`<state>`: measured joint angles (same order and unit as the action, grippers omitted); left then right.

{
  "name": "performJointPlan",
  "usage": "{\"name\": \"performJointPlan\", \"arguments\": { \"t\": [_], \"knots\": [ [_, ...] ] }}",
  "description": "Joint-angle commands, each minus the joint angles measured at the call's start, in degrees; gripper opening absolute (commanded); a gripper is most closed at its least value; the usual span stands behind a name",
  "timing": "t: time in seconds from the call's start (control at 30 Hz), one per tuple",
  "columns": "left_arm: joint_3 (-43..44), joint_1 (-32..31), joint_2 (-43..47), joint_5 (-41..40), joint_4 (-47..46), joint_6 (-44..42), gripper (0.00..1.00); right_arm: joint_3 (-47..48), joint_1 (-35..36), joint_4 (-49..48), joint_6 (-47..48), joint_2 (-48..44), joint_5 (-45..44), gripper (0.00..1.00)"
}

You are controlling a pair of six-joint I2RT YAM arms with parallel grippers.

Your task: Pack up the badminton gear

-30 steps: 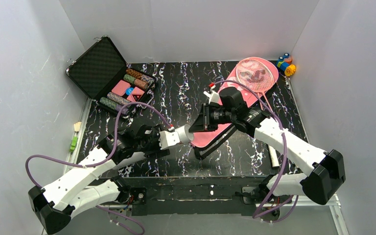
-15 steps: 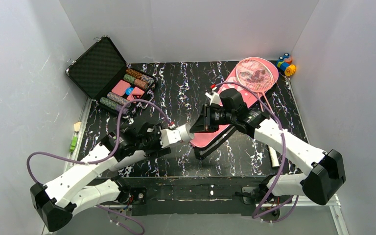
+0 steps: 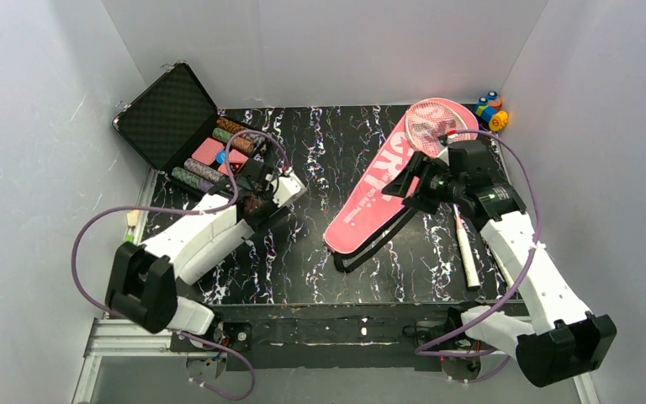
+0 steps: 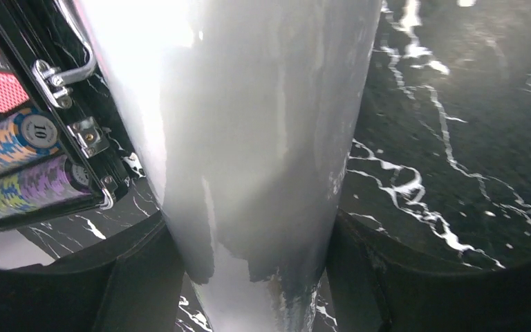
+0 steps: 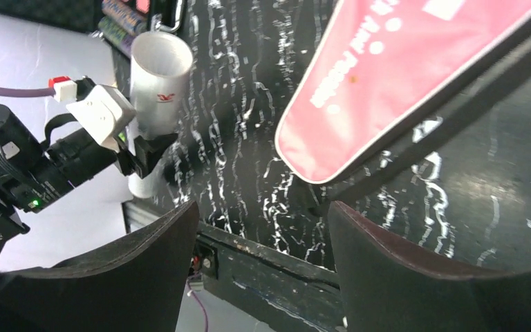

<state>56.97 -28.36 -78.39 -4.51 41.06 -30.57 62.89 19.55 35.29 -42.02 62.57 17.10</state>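
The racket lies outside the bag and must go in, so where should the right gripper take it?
Take the racket by its white handle, coming straight down with the right gripper, jaws across it. The handle lies flat on bare table, nearest that arm, while the strung head overlaps the bag and offers little to pinch.

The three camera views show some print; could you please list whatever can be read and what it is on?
"ORT": pink bag, start covered.
"11": poker chip.
"ALL": red card, cut off at the edge.
Unreadable: the bag's small print; the red logo on the white tube.
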Motion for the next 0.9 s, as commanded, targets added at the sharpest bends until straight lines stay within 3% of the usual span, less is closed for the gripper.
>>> {"name": "performJointPlan", "arguments": {
  "t": [0.0,0.3,0.43,0.63,0.87],
  "knots": [
    [4.61,3.2,-4.5,-2.09,-4.01,1.43,0.44,0.25,-4.21,5.82,2.76,-1.82,-2.7,0.78],
    [8.92,7.68,-19.71,-3.48,-12.33,-0.66,0.48,-5.91,-7.0,5.33,1.8,-4.02,-2.95,0.82],
    [11.34,8.31,-23.69,-4.42,-12.81,-0.95,0.63,-7.22,-7.68,5.69,1.3,-4.0,-3.75,0.82],
    [12.63,8.29,-22.77,-3.15,-10.89,1.2,0.98,-4.92,-10.1,7.39,2.34,-1.38,-4.74,0.85],
    [23.18,8.11,-15.38,2.65,1.23,4.41,0.98,2.72,-12.53,11.65,5.18,5.24,-7.92,0.86]
  ]
}}
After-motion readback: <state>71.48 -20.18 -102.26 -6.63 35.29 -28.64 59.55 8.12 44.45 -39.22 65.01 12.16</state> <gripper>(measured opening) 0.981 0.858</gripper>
